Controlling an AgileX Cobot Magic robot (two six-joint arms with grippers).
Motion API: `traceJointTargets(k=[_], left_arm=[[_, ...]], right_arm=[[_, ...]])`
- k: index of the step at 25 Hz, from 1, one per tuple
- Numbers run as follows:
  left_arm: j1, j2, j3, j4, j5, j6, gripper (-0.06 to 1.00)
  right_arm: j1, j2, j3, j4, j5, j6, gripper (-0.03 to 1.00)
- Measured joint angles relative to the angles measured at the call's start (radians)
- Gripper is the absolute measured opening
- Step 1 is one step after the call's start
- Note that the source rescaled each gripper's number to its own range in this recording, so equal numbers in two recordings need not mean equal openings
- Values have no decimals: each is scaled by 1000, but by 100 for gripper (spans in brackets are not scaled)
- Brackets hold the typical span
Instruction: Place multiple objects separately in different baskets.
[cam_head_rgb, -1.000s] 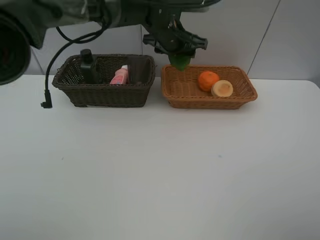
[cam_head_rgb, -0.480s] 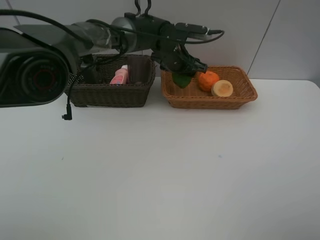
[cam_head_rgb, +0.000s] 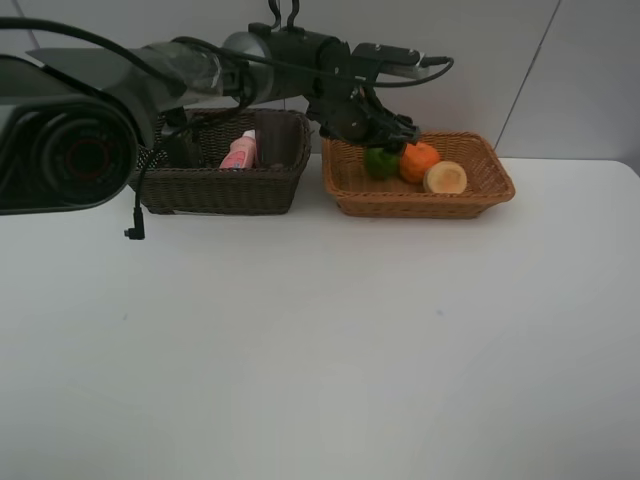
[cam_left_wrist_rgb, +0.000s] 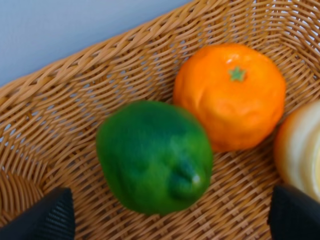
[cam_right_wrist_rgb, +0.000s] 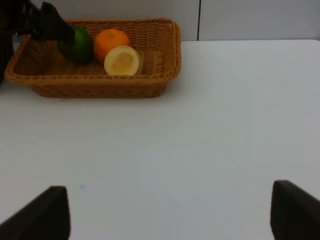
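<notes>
The green oval fruit (cam_head_rgb: 380, 162) (cam_left_wrist_rgb: 155, 157) lies in the light tan basket (cam_head_rgb: 420, 205), touching the orange (cam_head_rgb: 419, 160) (cam_left_wrist_rgb: 230, 95). The pale red-yellow round fruit (cam_head_rgb: 445, 177) (cam_left_wrist_rgb: 300, 145) sits beside them. My left gripper (cam_head_rgb: 375, 135) (cam_left_wrist_rgb: 170, 220) hovers just above the green fruit, open, with its fingertips (cam_left_wrist_rgb: 47, 217) wide on either side and not touching it. In the dark brown basket (cam_head_rgb: 215, 188) stands the small pink bottle (cam_head_rgb: 239, 152). My right gripper (cam_right_wrist_rgb: 167, 212) is open over bare table and holds nothing.
The two baskets stand side by side at the back of the white table, close to the wall. The left arm's body and cable (cam_head_rgb: 140, 215) hang over the dark basket. The right wrist view shows the tan basket (cam_right_wrist_rgb: 100, 90) far ahead.
The left gripper came down into the tan basket with the green fruit and opened. The fruit now rests on the basket floor beside the orange. The right gripper has not moved.
</notes>
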Motion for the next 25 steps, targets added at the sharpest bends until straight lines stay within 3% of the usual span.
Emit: traceJointTargets(k=[13, 19, 25], left_arm=[[-20, -1, 0, -1, 21, 0, 100], [-36, -42, 0, 29, 104, 12, 100], [-47, -124, 0, 73, 241, 100, 100]], right_arm=[[0, 0, 0, 0, 0, 0, 71], [0, 0, 0, 0, 0, 0, 71], [0, 0, 0, 0, 0, 0, 71]])
